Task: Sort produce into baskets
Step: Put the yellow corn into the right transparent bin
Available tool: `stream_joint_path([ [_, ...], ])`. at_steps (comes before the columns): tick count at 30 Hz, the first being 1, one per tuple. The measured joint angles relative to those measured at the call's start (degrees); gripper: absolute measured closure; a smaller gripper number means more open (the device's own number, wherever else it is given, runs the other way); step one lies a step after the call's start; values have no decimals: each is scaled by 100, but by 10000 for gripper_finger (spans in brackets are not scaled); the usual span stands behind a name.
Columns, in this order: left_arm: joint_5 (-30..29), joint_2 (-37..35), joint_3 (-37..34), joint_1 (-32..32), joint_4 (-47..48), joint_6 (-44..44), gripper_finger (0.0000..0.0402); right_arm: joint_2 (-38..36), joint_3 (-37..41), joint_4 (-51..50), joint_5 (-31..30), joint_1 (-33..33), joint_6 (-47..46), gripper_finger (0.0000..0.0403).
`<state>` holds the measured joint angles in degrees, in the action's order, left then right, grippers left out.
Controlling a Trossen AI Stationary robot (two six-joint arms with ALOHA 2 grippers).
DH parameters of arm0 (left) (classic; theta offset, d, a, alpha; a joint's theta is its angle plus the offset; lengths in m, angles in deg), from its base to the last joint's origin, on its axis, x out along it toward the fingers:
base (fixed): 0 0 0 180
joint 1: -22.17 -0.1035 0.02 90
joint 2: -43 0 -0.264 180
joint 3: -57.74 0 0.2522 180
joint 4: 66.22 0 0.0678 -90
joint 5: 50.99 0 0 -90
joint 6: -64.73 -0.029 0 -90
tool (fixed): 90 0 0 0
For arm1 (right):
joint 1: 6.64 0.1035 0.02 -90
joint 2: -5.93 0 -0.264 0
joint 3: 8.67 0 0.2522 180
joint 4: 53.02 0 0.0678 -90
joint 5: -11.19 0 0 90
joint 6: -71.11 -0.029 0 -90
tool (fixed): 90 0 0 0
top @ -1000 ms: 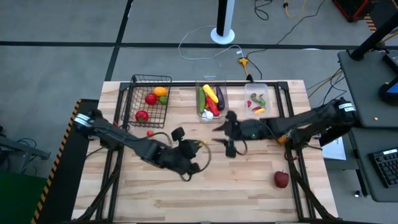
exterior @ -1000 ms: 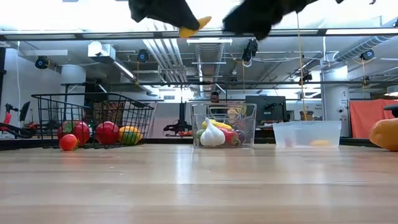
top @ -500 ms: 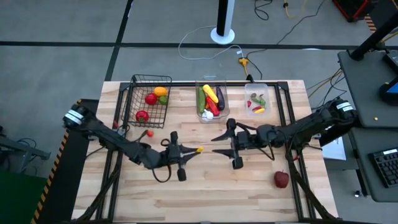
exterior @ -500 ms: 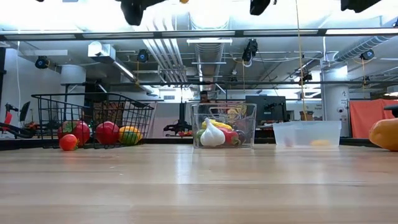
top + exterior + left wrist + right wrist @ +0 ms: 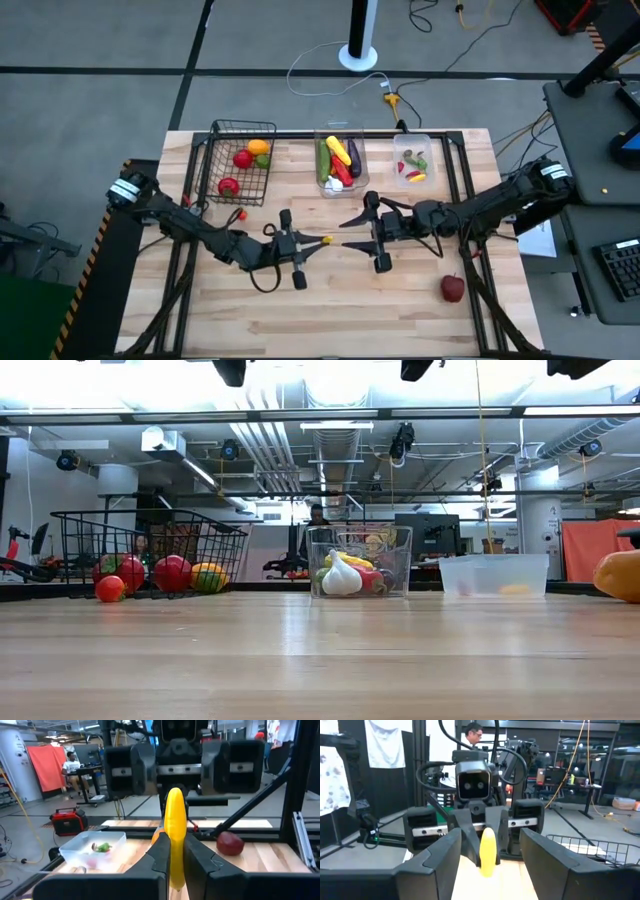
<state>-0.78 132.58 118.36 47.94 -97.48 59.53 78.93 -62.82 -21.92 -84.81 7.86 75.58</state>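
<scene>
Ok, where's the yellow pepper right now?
High view: the yellow pepper is mid-table, held above it in the left gripper, pointing at the open right gripper, in front of the middle bin.

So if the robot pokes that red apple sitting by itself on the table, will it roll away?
Probably yes. The red apple looks round and smooth, and it sits alone on the flat wooden table with the black frame rail close on its right. It looks firm, so a push would likely move it rather than squash it.
</scene>
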Motion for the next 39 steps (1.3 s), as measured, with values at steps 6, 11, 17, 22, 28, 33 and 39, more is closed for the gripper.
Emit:
stream_joint_path([
  [6, 40, 2, 128, -103, -44, -36, 389, 246, 0, 270, -45, -14, 23, 182],
  [11, 86, 2, 143, -130, -42, -36, 389, 546, -101, 564, -155, -35, 175, 176],
  [17, 96, 2, 143, -130, -42, -36, 389, 810, -413, 544, -153, -125, 312, 186],
  [22, 98, 2, 143, -128, -33, -124, 389, 835, -450, 520, -153, -160, 360, 222],
  [28, 87, 2, 143, -130, -35, -134, 389, 835, -450, 509, -141, -164, 264, 317],
  [33, -28, 2, 141, -128, 101, -19, 379, 833, -450, 409, -132, -167, 304, 380],
  [39, -142, 0, 132, -118, 562, 184, 296, 789, -444, 228, -155, -181, 179, 377],
])
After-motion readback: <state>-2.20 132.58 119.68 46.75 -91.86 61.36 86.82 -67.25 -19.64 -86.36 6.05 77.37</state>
